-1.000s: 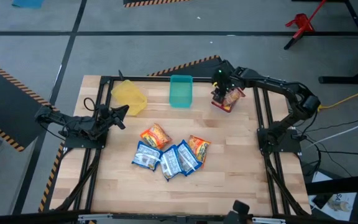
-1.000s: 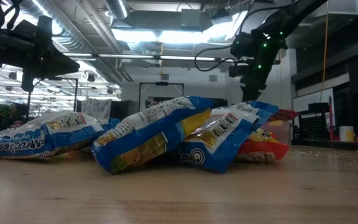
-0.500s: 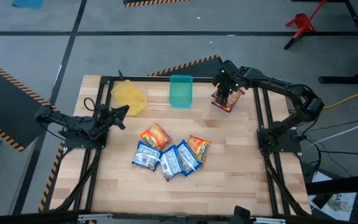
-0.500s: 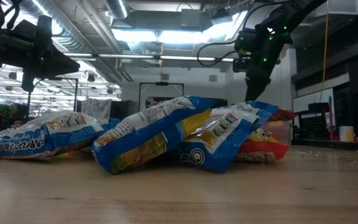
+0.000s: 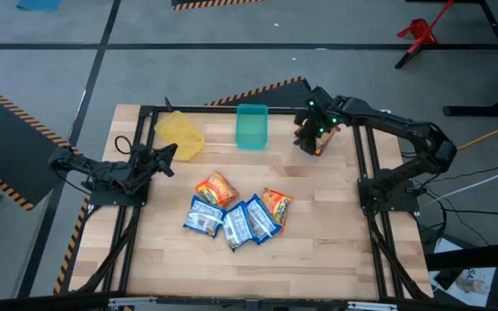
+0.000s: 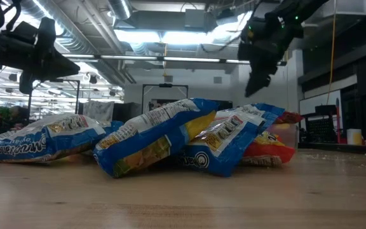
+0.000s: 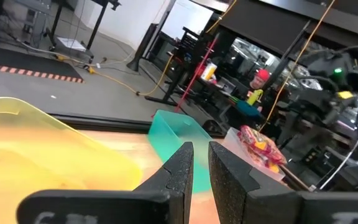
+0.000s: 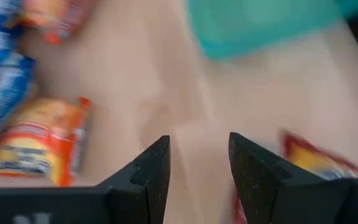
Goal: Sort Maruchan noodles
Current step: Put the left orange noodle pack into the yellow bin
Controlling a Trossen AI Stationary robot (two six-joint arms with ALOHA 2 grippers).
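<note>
Noodle packets point(image 5: 236, 212) mid-table, three bins point(image 5: 252, 126) behind, one packet point(image 5: 323, 140) in rightmost bin

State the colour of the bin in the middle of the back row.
Teal bin; the high view shows it best.

Yellow bin point(image 7: 48, 146), teal bin point(image 7: 182, 134), red packet point(image 7: 258, 144) beyond left gripper point(image 7: 201, 163)

Glossy crinkled film packets point(image 5: 236, 213) lie well apart from the right claw point(image 5: 312, 136) on a matt pale wood table point(image 5: 318, 250), with smooth translucent plastic teal bin point(image 5: 251, 126) near it and yellow bin point(image 5: 180, 134) farther off.
</note>
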